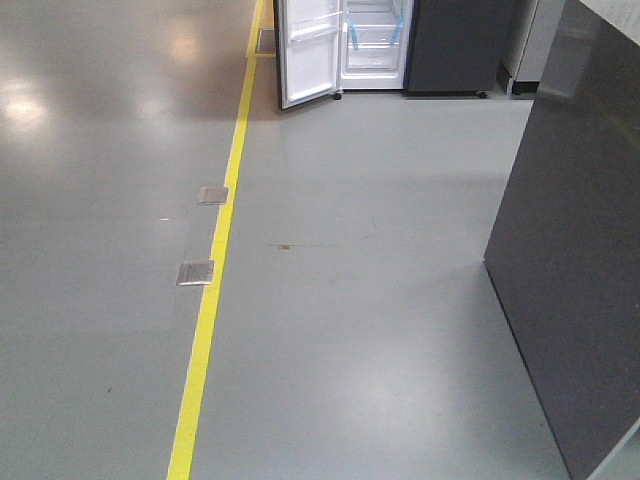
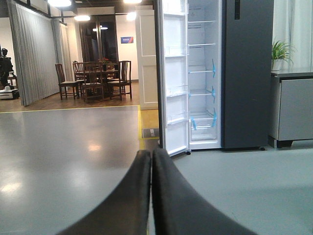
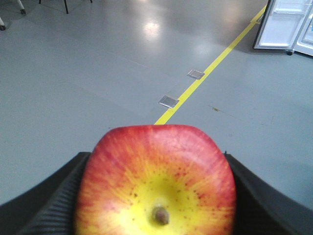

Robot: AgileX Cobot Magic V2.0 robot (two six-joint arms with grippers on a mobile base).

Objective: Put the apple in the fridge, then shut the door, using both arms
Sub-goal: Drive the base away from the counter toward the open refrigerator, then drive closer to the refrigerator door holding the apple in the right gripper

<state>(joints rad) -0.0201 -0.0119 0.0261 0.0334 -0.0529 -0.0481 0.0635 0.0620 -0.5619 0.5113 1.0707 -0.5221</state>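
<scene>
The red and yellow apple (image 3: pixel 155 181) fills the bottom of the right wrist view, stem end toward the camera. My right gripper (image 3: pixel 156 164) is shut on it, with a ribbed black pad (image 3: pixel 63 200) against each side. My left gripper (image 2: pixel 151 155) is shut, its black fingers pressed together with nothing between them. The fridge (image 1: pixel 455 45) stands far ahead across the floor, dark grey outside with a white inside and blue-taped shelves (image 2: pixel 203 93). Its door (image 1: pixel 310 50) hangs wide open to the left, and the door (image 2: pixel 176 83) shows its white lining and bins. Neither arm shows in the front view.
A yellow floor line (image 1: pixel 215 280) runs toward the fridge, with two metal floor plates (image 1: pixel 195 272) beside it. A tall dark grey panel (image 1: pixel 570 260) stands close on the right. A grey cabinet with a plant (image 2: pixel 293 107) sits right of the fridge. A dining table and chairs (image 2: pixel 93 78) stand far left.
</scene>
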